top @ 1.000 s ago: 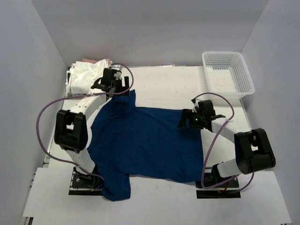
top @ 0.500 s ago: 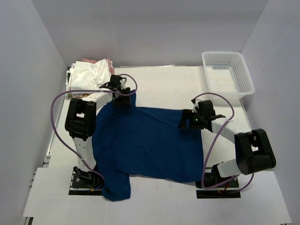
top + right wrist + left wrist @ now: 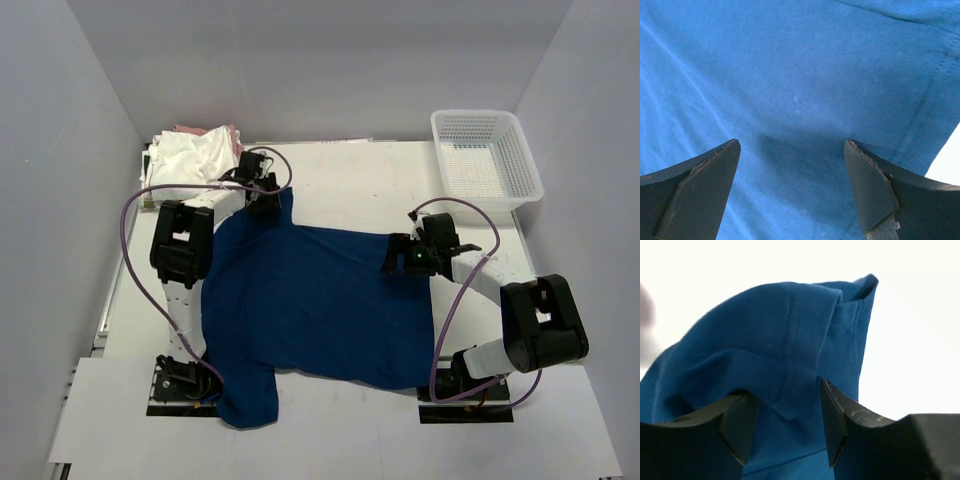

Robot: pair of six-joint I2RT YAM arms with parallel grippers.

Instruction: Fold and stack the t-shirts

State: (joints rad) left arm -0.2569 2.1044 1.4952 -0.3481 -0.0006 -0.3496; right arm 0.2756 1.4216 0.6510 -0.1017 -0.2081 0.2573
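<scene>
Straddling navy t-shirt (image 3: 310, 300), seemingly: left pincer (image 3: 785, 390)

The shirt (image 3: 310, 300) across the middle of the frame is plain navy. In the wrist views it reads a brighter blue, its hems stitched in matching thread. At upper left lie white shirts (image 3: 185, 160), with a pink shirt (image 3: 228, 133) behind them. The basket (image 3: 478, 114) at upper right is white mesh. The table (image 3: 350, 180) is white. The arms (image 3: 180, 250) are black and white, and their cables (image 3: 434, 350) are purple.

White table (image 3: 350, 180) between plain pale-grey walls (image 3: 320, 70), white mesh basket (image 3: 470, 113) at far right corner.
</scene>
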